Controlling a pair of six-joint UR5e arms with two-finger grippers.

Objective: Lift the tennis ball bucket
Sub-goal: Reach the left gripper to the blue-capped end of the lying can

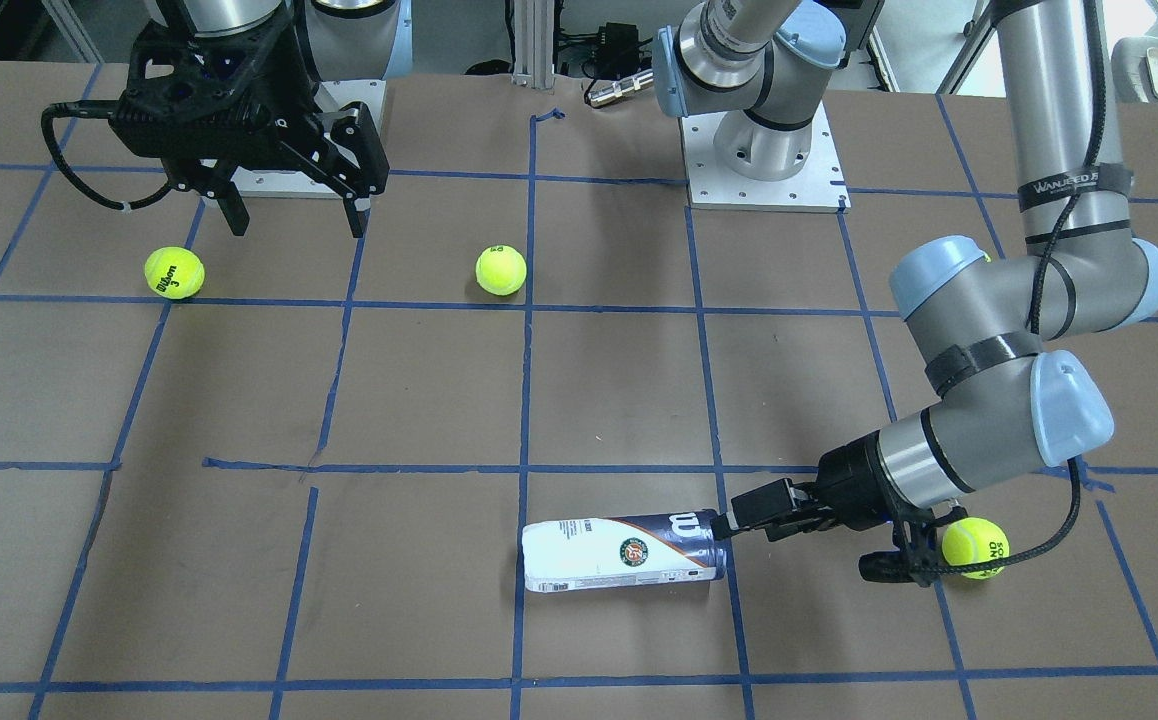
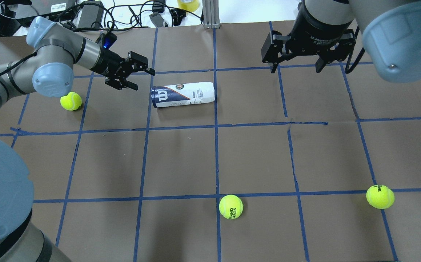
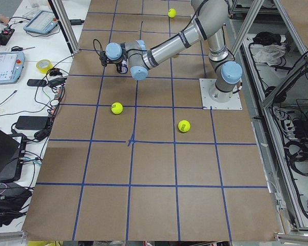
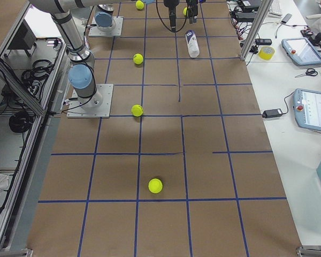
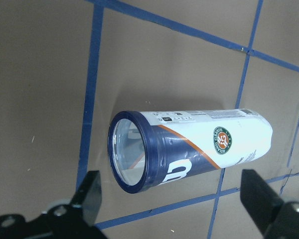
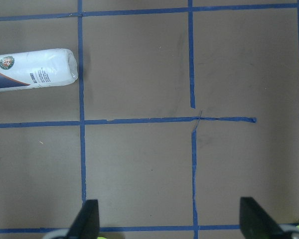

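The tennis ball bucket (image 2: 183,94) lies on its side on the brown table. It is a white and navy can with a dark blue rim, and it also shows in the front view (image 1: 624,553). My left gripper (image 2: 141,78) is open and empty. It sits low, just off the can's rim end, and points along it. In the left wrist view the can (image 5: 189,149) lies between and beyond the two fingers (image 5: 87,199), with its rim end nearest. My right gripper (image 2: 297,62) is open and empty. It hangs above the table well to the can's right.
Five loose yellow-green tennis balls lie on the table. One ball (image 2: 71,100) is under my left forearm, one (image 2: 231,206) is near the middle front, and one (image 2: 380,196) is at the right front. Blue tape lines grid the table (image 2: 254,156).
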